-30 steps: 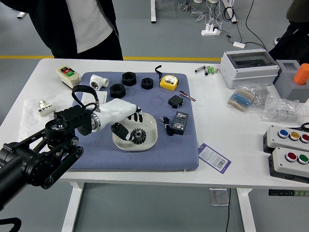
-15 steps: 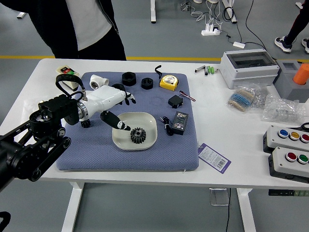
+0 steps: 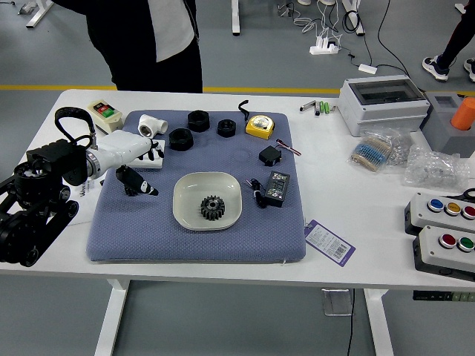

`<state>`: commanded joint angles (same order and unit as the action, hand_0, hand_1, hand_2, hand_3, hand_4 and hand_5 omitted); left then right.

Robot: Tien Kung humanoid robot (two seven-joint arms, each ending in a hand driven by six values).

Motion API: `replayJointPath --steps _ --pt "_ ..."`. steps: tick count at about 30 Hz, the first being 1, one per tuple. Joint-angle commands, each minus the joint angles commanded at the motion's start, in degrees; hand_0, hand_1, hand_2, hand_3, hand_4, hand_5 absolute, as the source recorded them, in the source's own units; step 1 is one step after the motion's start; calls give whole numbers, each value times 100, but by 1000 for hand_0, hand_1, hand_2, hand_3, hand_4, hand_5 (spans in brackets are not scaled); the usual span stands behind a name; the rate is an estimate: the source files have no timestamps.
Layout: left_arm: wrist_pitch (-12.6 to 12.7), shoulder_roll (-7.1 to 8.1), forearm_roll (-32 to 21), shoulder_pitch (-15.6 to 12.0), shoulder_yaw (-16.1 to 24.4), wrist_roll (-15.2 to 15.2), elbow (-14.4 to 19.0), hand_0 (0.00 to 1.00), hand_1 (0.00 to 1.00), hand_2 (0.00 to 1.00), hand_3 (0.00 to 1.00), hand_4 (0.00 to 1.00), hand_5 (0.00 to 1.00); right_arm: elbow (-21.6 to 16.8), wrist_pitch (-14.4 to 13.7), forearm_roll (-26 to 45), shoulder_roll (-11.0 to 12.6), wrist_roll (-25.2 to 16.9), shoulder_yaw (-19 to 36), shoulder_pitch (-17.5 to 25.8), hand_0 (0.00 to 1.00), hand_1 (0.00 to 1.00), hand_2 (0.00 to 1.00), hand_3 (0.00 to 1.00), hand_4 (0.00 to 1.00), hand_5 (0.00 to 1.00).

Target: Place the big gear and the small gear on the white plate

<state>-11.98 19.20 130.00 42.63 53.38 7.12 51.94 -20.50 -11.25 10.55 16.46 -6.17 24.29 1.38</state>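
Step, as judged: going for the second gear. One dark toothed gear (image 3: 212,208) is sitting on the white plate (image 3: 191,190); big or small, cannot tell. Left hand (image 3: 121,151) is hovering at the blue mat's (image 3: 178,248) left side, thumb and fingers parted, gripping nothing. A dark object (image 3: 131,191), probably the other gear, is lying partly hidden beneath the thumb. Next move: closing on it, then carrying plateward. Purple-edged tag (image 3: 329,242) is showing a barcode; print illegible, no brand readable.

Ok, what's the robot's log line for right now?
left hand: open, over mat, left side | gear: on white plate | second gear: not on plate | right hand: out of view
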Motion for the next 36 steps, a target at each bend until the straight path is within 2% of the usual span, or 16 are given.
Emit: replayJointPath --steps 4,5,10,11,16,17,22,23,36 --pt "-4 8 0 -25 -50 17 -41 455 604 673 708 998 304 1 -1 2 -3 0 -7 15 721 724 750 604 875 727" --pt "-6 9 0 -26 -58 16 -52 447 577 599 654 998 269 1 -2 1 -2 0 -9 16 721 723 750 604 875 727" --pt "-11 30 0 -58 -42 -1 -115 447 577 599 654 998 269 0 -3 8 -3 -2 -21 29 721 723 750 604 875 727" --pt "-9 35 0 -62 -40 -3 -127 430 523 564 600 977 221 1 -3 13 -4 -2 -23 32 721 724 750 604 874 726" --pt "17 34 0 -65 -3 -8 -275 430 523 564 600 977 221 -1 -5 9 -6 -1 -30 35 721 724 750 604 874 726" --pt "37 33 0 -63 9 -7 -320 423 505 551 588 918 183 0 -4 13 -6 -1 -34 34 720 724 750 603 874 727" --pt "138 20 0 -52 33 28 -505 423 505 551 588 918 183 -1 -4 13 -6 2 -26 24 720 724 750 603 874 727" --pt "142 19 0 -51 33 31 -515 412 500 549 585 888 169 -1 -4 13 -6 2 -25 23 720 725 750 603 874 727" --pt "363 -72 0 -54 83 69 -798 390 491 541 581 870 167 -1 -3 19 -11 6 -9 -12 720 725 750 603 874 727"
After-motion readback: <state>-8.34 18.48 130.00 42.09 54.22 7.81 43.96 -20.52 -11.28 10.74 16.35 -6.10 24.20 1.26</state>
